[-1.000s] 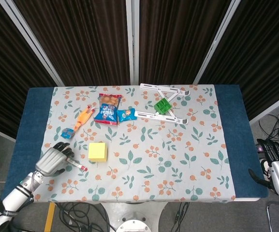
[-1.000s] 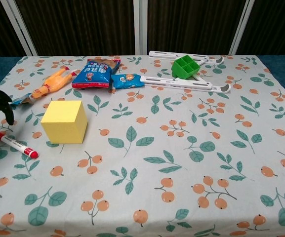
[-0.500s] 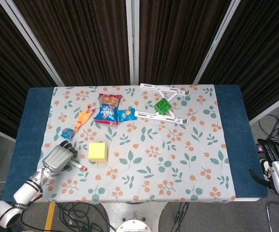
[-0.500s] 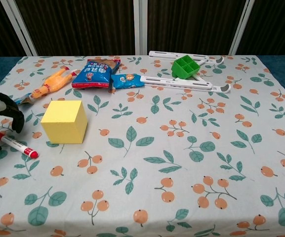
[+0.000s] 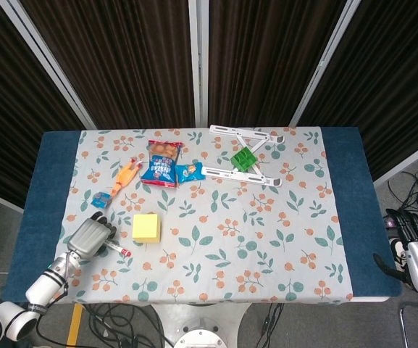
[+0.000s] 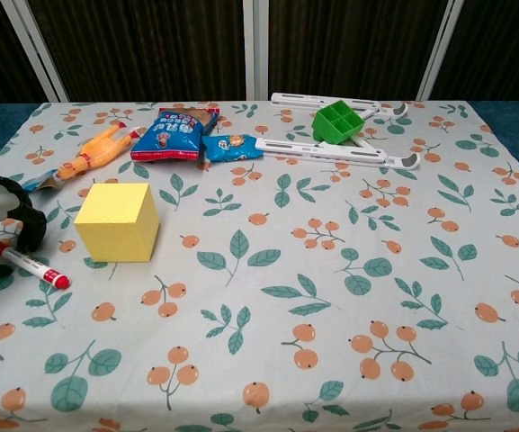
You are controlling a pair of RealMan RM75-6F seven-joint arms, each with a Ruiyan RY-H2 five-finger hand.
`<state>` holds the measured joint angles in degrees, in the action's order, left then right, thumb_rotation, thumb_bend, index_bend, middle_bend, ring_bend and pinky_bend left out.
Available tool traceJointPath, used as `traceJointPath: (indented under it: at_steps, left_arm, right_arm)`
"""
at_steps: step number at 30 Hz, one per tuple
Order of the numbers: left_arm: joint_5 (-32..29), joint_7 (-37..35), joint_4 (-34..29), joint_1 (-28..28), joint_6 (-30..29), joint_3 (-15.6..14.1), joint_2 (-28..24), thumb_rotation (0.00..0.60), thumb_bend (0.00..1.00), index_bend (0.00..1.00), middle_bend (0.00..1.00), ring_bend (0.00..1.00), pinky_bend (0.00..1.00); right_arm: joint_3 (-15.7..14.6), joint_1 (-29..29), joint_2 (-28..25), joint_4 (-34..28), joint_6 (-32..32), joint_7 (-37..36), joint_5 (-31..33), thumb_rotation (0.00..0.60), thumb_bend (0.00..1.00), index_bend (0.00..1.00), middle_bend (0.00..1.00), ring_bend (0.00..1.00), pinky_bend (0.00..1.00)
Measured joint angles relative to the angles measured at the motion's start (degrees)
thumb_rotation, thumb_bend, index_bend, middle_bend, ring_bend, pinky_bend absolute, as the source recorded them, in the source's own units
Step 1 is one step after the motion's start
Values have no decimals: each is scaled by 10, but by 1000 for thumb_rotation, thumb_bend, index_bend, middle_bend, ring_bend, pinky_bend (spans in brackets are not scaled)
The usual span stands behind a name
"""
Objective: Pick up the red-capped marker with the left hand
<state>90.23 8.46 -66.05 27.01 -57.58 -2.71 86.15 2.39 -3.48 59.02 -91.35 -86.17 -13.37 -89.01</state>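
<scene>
The red-capped marker (image 6: 30, 264) lies flat on the floral tablecloth at the front left, just left of the yellow cube; only its right end (image 5: 121, 250) shows in the head view. My left hand (image 5: 93, 235) is lowered over the marker's left end. In the chest view its curled fingers (image 6: 31, 227) arch behind the marker and the thumb lies in front, so the marker sits between them on the cloth, not gripped. My right hand (image 5: 414, 243) hangs off the table's right edge, holding nothing.
A yellow cube (image 6: 117, 221) stands right beside the marker. Behind it lie a rubber chicken toy (image 6: 97, 148), a blue snack bag (image 6: 174, 133) and a small blue packet (image 6: 232, 147). A white folding stand (image 6: 340, 150) and a green tray (image 6: 337, 120) are at the back.
My left hand has moved down over the marker's left end, fingers curling closer around it. The marker has not moved. The right hand stays still.
</scene>
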Motion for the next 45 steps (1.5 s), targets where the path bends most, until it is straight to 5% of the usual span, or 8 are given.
traceJointPath:
  at_steps: [21,30,45]
  left_arm:
    - [-7,-19,27,3,-7,-9,15,600,355,605,652,389,222]
    - [-1,-57,39,-5,-29,-14,17,600,408,681,722,536,599]
    - [7,-198,91,-56,-127,-19,1,600,456,685,733,580,748]
  right_arm:
    - [0,0,-1,-2,2,3,2,600,176,5,98,0,0]
    - [1,0,-3,-6,0,6,0,600,176,5,98,0,0]
    - [1,1,-8,-18,-6,13,-7,600,176,5,98,0,0]
